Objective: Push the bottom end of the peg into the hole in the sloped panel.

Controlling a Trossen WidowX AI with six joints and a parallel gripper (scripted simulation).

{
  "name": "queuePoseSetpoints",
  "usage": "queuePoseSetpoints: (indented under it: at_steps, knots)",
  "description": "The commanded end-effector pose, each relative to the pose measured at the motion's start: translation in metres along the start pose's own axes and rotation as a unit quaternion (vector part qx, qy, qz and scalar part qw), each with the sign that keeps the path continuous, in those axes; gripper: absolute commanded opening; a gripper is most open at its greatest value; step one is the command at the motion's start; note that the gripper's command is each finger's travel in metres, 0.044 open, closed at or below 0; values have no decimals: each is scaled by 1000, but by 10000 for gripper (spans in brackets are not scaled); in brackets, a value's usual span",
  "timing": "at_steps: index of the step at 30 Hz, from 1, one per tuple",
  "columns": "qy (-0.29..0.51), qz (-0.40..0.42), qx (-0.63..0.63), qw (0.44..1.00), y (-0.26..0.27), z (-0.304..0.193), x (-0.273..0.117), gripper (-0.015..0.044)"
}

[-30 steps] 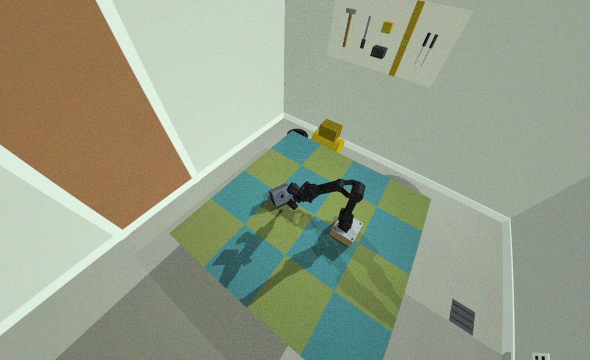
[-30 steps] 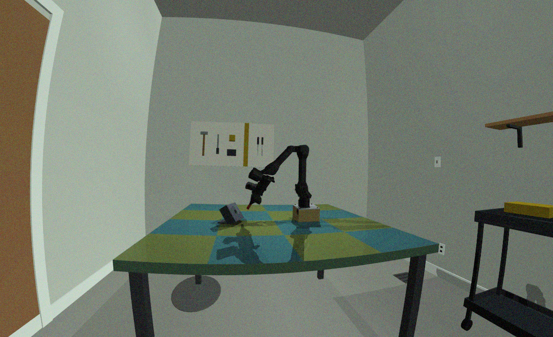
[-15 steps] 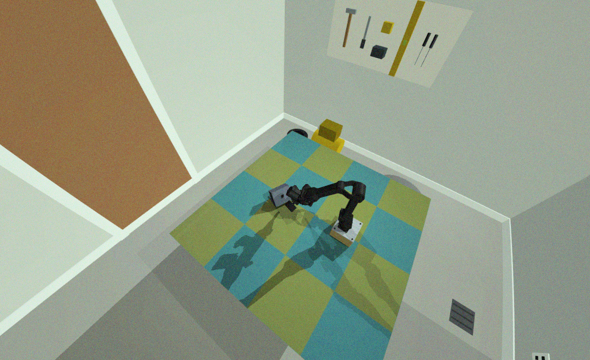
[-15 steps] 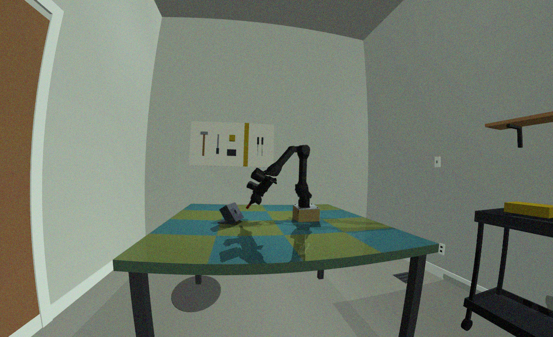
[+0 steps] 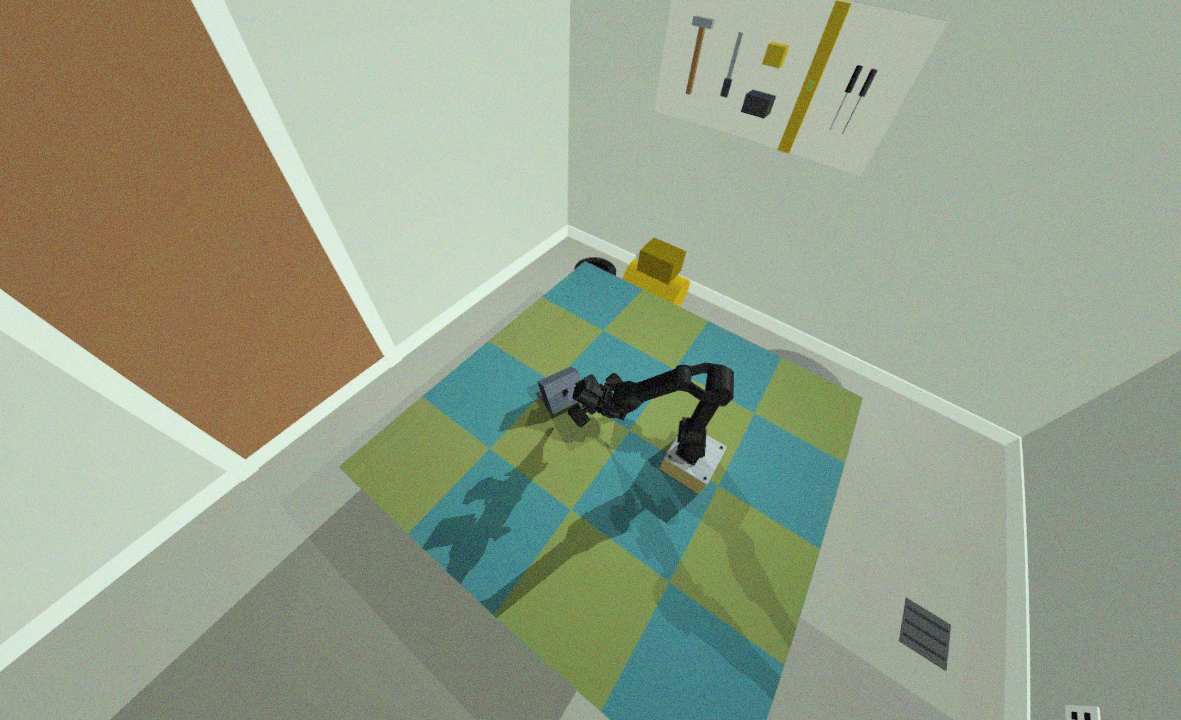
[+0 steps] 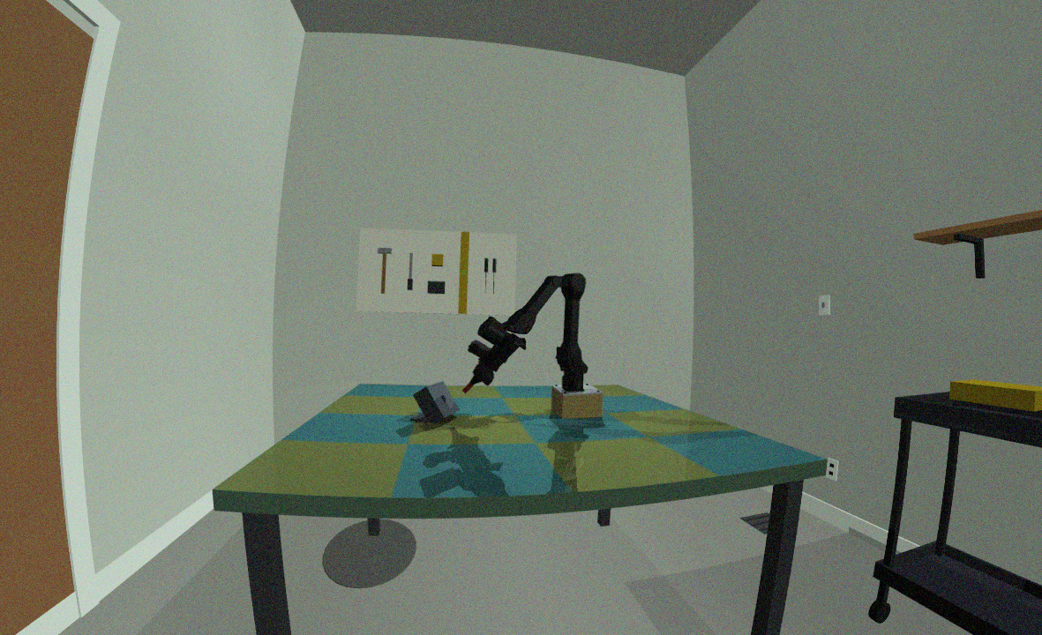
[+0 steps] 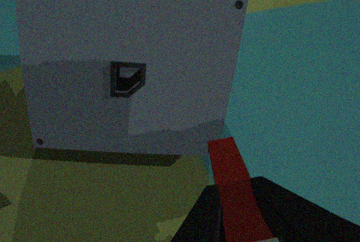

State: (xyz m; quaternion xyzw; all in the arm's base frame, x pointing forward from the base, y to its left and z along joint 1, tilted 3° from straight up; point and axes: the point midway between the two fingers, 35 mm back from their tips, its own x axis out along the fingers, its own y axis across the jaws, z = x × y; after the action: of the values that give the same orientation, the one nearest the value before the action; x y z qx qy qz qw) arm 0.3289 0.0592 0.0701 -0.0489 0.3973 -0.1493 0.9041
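Observation:
The red peg [image 7: 234,182] [image 6: 468,387] is flat-sided and held between the fingers of my gripper [image 7: 235,192] [image 6: 475,382]. Its free end points down and toward the panel side, in the air clear of the panel. The grey sloped panel [image 7: 180,47] [image 6: 436,401] [image 5: 557,394] stands on the table. Its hole [image 7: 128,79] is a square-like outline with one corner cut off. In the wrist view the hole lies up and left of the peg's free end. In the top view the gripper's body hides the peg.
The checkered table [image 5: 567,644] [image 6: 311,466] carries the robot's base block [image 6: 577,404] [image 5: 685,472], right of the panel in the top and exterior views. Screws sit at the panel's corners. A dark cart [image 6: 982,414] stands off the table at the right.

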Motion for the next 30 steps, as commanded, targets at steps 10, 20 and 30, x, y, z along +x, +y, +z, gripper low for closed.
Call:
queuePoseSetpoints:
  at_steps: [10, 20, 30]
  knots:
    - [-35, 7, 38, 999, 10, 0, -10, 0]
    - [-60, 16, 68, 996, 19, -2, -18, 0]
    - [-84, 27, 99, 991, 27, -3, -26, 0]
